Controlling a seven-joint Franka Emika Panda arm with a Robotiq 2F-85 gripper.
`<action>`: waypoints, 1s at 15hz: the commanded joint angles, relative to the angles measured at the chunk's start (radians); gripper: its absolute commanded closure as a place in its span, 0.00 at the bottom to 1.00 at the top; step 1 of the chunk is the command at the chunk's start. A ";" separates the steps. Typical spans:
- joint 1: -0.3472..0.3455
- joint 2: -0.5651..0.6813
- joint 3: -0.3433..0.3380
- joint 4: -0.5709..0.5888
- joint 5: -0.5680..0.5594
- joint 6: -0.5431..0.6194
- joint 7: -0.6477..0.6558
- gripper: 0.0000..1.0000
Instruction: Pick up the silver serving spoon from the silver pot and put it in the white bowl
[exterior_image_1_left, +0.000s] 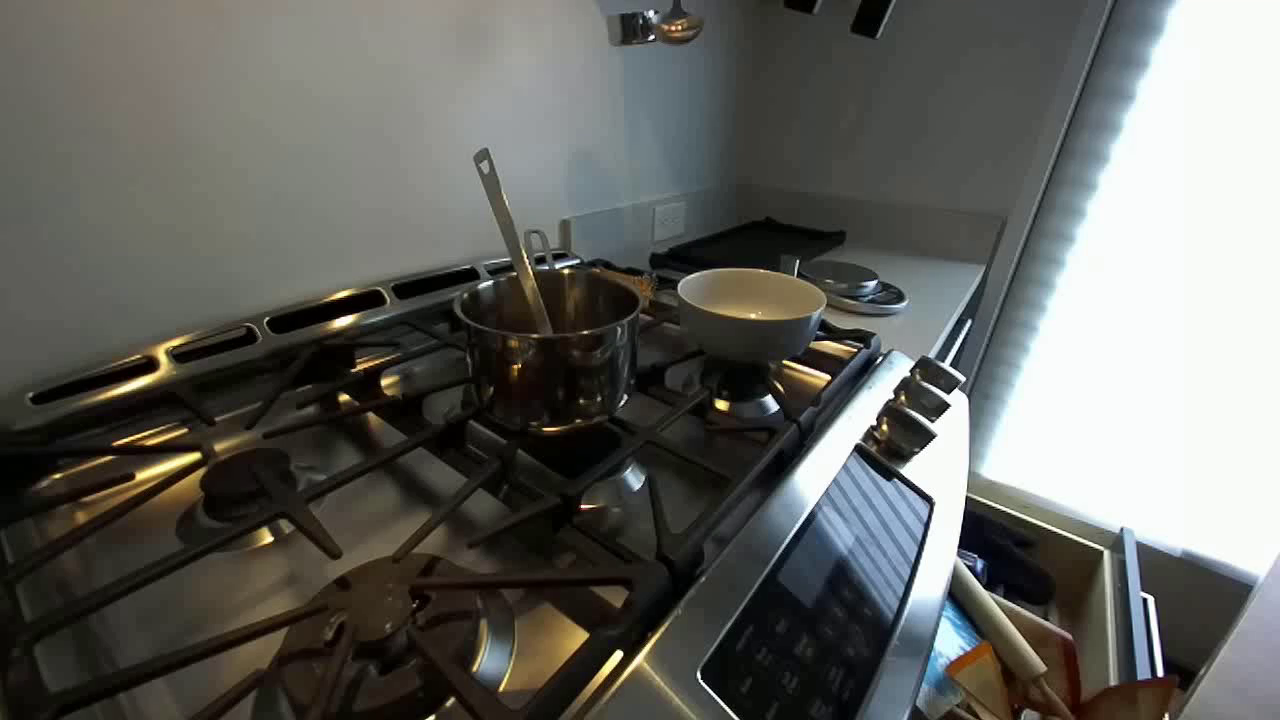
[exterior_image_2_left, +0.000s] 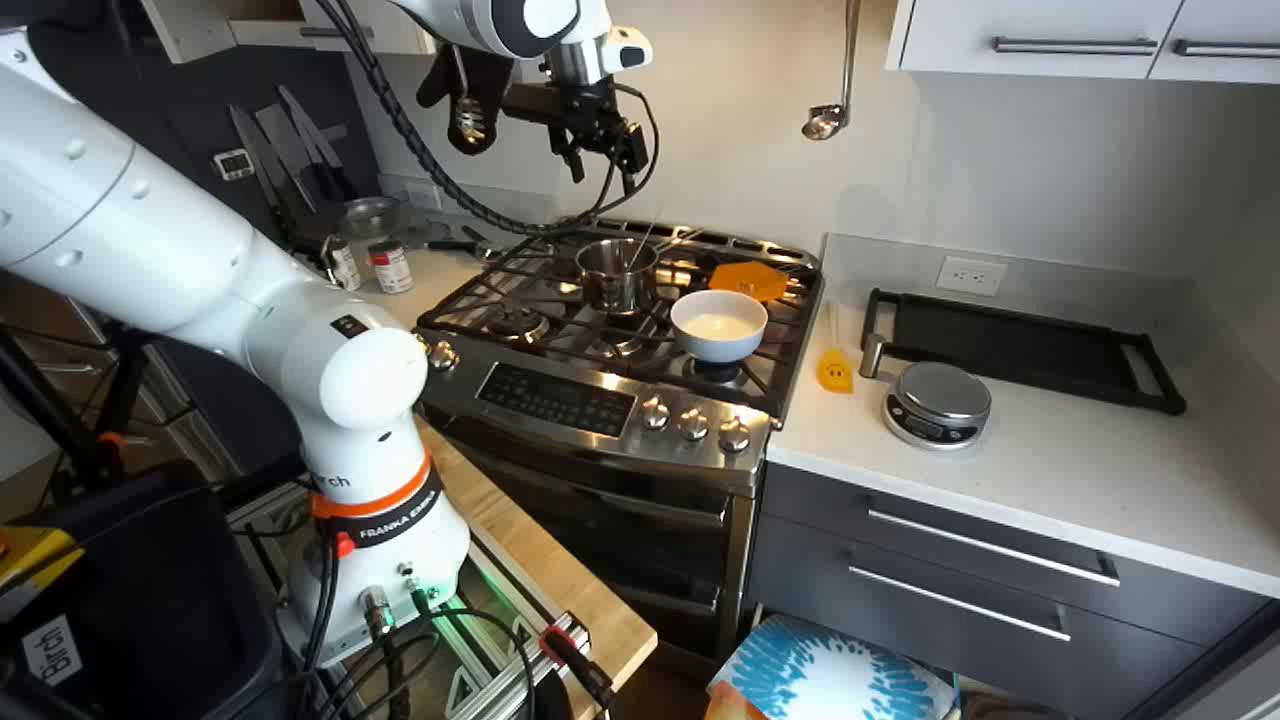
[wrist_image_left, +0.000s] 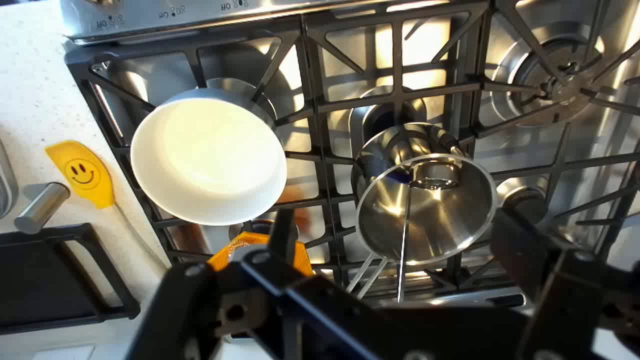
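The silver serving spoon (exterior_image_1_left: 512, 235) leans in the silver pot (exterior_image_1_left: 555, 380), its handle sticking up past the rim. In the wrist view the spoon (wrist_image_left: 404, 235) is a thin line across the pot (wrist_image_left: 450, 222). The spoon (exterior_image_2_left: 640, 246) and pot (exterior_image_2_left: 612, 292) also show in an exterior view. The white bowl (exterior_image_1_left: 750, 332) stands on the stove beside the pot; it also shows in an exterior view (exterior_image_2_left: 718, 345) and the wrist view (wrist_image_left: 210, 155). My gripper (exterior_image_2_left: 605, 165) is above the stove, apart from the spoon. In the wrist view the gripper (wrist_image_left: 397, 227) is open and empty.
An orange trivet (exterior_image_2_left: 748, 281) lies behind the bowl. A yellow spatula (exterior_image_2_left: 834, 370), kitchen scale (exterior_image_2_left: 938, 400) and black tray (exterior_image_2_left: 1010, 345) are on the counter. A ladle (exterior_image_2_left: 828, 120) hangs on the wall. Cans (exterior_image_2_left: 390, 268) stand left of the stove.
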 joint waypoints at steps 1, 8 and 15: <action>-0.004 0.000 0.004 0.002 0.002 -0.002 -0.001 0.00; -0.035 0.171 0.037 0.055 -0.020 0.205 0.097 0.00; -0.003 0.573 0.033 0.302 0.128 0.362 0.095 0.00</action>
